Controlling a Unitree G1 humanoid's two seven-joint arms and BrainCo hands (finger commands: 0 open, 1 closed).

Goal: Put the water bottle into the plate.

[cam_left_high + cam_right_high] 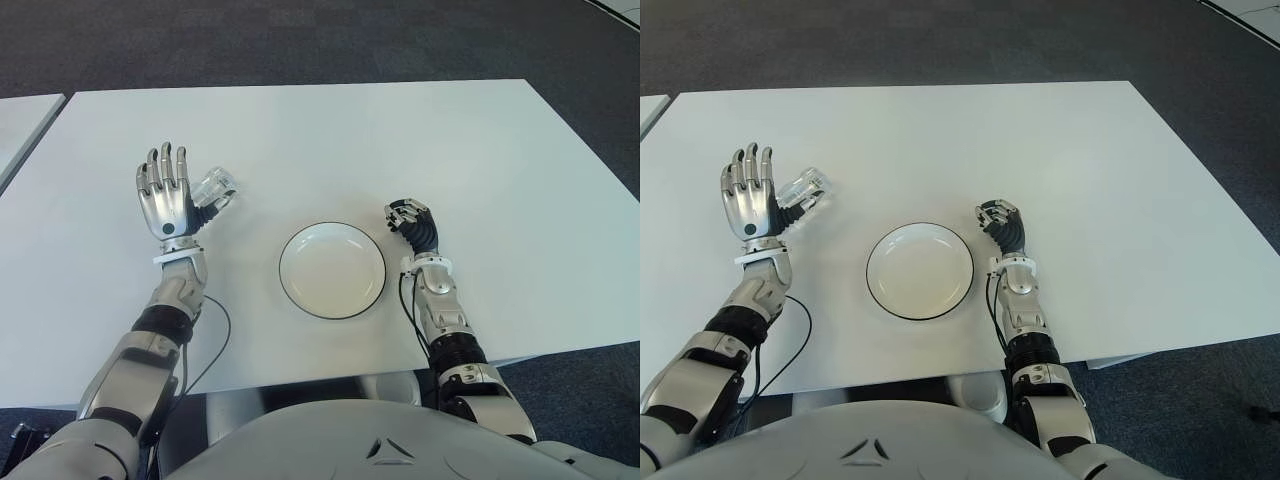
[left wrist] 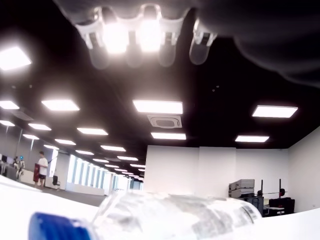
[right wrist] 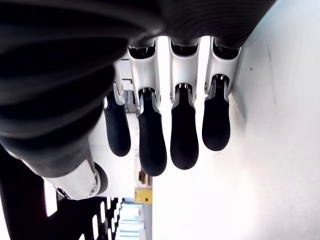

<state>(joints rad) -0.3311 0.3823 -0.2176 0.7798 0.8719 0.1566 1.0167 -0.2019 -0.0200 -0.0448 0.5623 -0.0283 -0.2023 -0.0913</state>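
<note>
The clear water bottle (image 1: 215, 187) lies on its side on the white table (image 1: 400, 140), left of the plate. Its blue cap (image 2: 57, 227) shows in the left wrist view. My left hand (image 1: 165, 190) stands just left of the bottle, palm facing away and fingers spread, holding nothing; the thumb is close beside the bottle. The white plate (image 1: 332, 270) with a dark rim sits empty in the middle near the front edge. My right hand (image 1: 408, 218) shows on the table right of the plate, fingers curled with nothing in them.
A black cable (image 1: 215, 340) loops on the table by my left forearm. A second table (image 1: 20, 125) stands at the far left across a narrow gap. Dark carpet surrounds the table. A person (image 2: 42, 167) stands far off in the room.
</note>
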